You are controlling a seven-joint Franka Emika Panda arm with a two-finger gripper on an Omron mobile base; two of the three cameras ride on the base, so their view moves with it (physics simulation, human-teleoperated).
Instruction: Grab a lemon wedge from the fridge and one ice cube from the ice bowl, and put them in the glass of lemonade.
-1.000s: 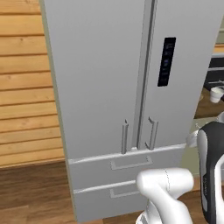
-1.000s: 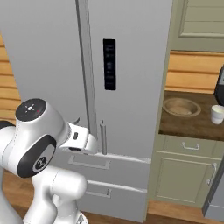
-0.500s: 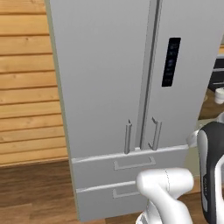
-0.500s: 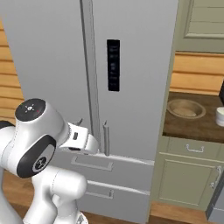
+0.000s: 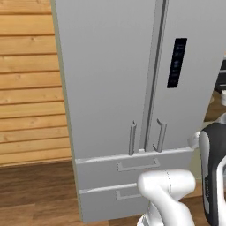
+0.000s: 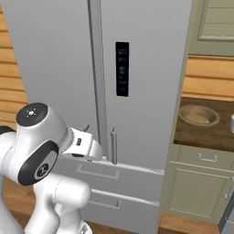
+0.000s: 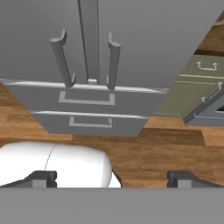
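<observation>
Nearest, the gripper (image 7: 112,178) is hanging low with its jaws spread wide and nothing between them, its fingertips (image 7: 41,178) pointing over the wooden floor (image 7: 157,153). Past that, at twelve o'clock, the fridge (image 5: 132,88) is standing with both doors closed, its two bar handles (image 7: 87,59) side by side above the two drawers (image 7: 89,111). Farther off, at two o'clock, the ice bowl (image 6: 199,114) is sitting on the dark counter (image 6: 201,132).
</observation>
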